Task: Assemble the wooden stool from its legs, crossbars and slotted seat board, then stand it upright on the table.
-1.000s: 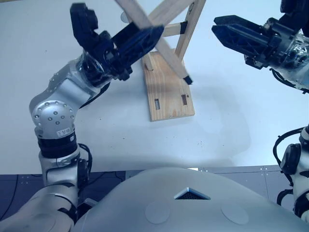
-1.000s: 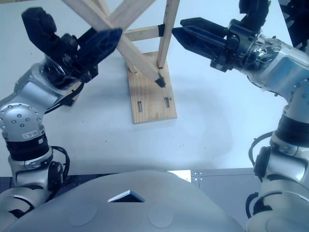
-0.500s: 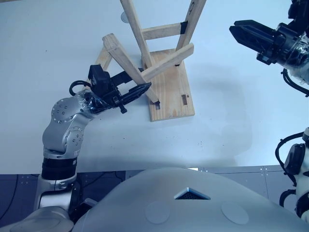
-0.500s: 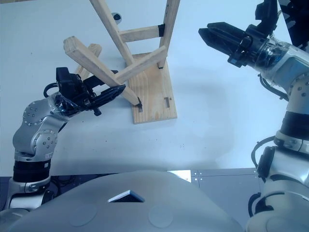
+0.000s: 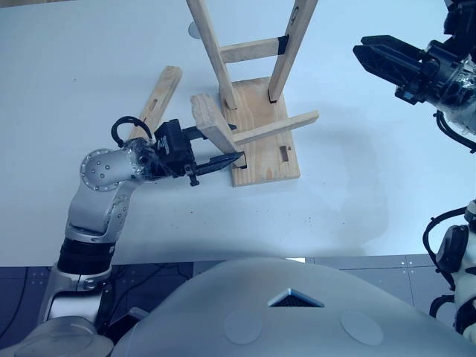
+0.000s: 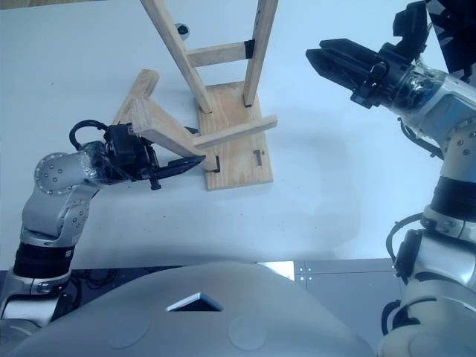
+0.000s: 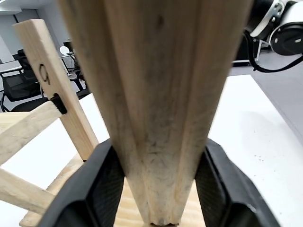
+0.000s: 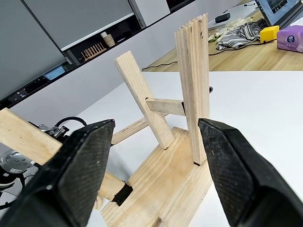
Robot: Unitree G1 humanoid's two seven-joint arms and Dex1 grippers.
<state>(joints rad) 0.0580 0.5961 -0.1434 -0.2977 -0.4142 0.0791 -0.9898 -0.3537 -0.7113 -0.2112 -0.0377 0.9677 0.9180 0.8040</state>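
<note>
Two pale legs stand on slotted board.

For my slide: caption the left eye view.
Left gripper clamps a leg with crossbar at the seat board; right gripper hangs open.

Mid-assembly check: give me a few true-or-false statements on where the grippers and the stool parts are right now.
1. The left gripper is shut on a pale wooden leg piece. True.
2. The right gripper holds a crossbar. False: it is open and empty, raised to the right of the flat wooden seat board.
3. Two upright wooden legs stand in the seat board, joined by a short wooden crossbar. True.
4. The stool stands on its legs. False: the seat board lies flat on the white table, legs pointing up.
5. A loose wooden leg lies on the table left of the seat board. True.
</note>
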